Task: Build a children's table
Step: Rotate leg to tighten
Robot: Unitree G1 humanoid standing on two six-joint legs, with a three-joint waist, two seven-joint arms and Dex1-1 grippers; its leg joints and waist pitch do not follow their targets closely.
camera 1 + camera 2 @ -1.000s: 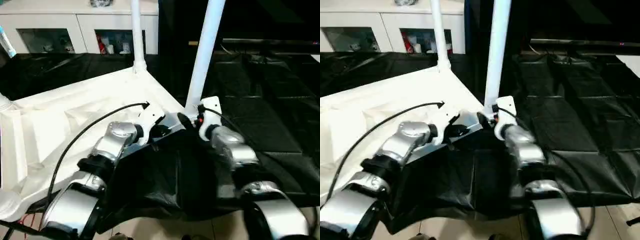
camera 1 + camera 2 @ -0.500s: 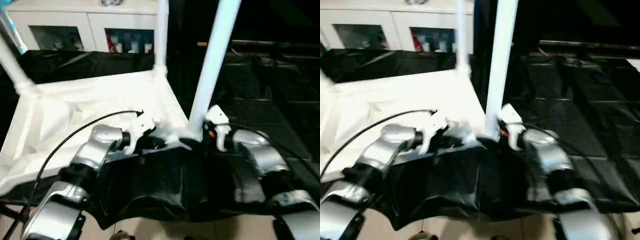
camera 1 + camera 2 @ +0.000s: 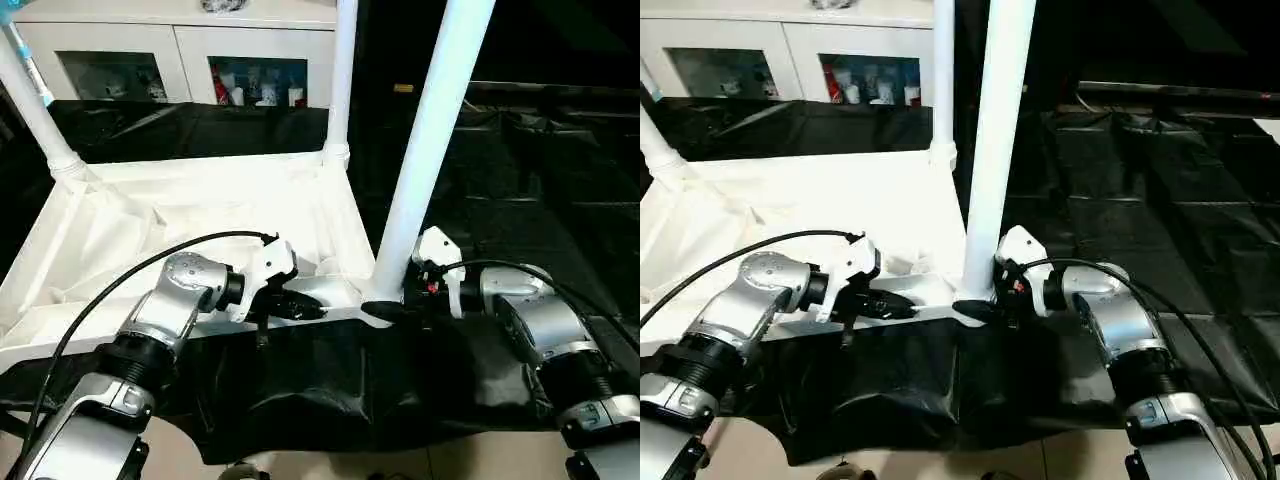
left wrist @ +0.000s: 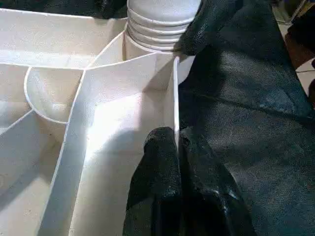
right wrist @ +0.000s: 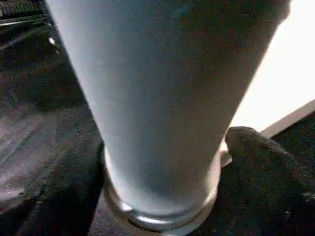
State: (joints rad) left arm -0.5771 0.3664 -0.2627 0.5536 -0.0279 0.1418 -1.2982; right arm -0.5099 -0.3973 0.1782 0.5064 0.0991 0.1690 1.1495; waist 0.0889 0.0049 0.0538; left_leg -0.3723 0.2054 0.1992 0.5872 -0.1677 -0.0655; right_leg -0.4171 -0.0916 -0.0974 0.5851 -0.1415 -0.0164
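The tabletop (image 3: 190, 230) is seen lying upside down on a black sheet (image 3: 520, 200), ribbed underside up, its near rim running across the middle of the head views. Three legs are seen standing in its corners: the near leg (image 3: 425, 150) at about 1 o'clock from the picture centre, a far leg (image 3: 343, 80) at 12 o'clock and another leg (image 3: 35, 110) at 10 o'clock. The first two are cut off by the upper edge, the third by the left edge.

The left gripper (image 3: 300, 308) is placed at the near rim, at 9 o'clock from the base of the near leg. In the left wrist view its two black fingers (image 4: 160, 191) are seen pinched narrow on the thin rim wall (image 4: 174, 103), one finger on each side of it. The ringed collar (image 4: 162, 24) of the near leg is seen beyond that, with a black finger of the other gripper (image 4: 206, 24) against it.

The right gripper (image 3: 385, 310) is set at the flared base of the near leg, from 3 o'clock. One dark finger (image 5: 266, 162) is seen beside the base ring (image 5: 162, 216) in the right wrist view; the other finger is hidden by the leg, so whether the base is gripped cannot be told.

A white cabinet (image 3: 180, 60) with glass doors is seen at 11 o'clock, behind the sheet.
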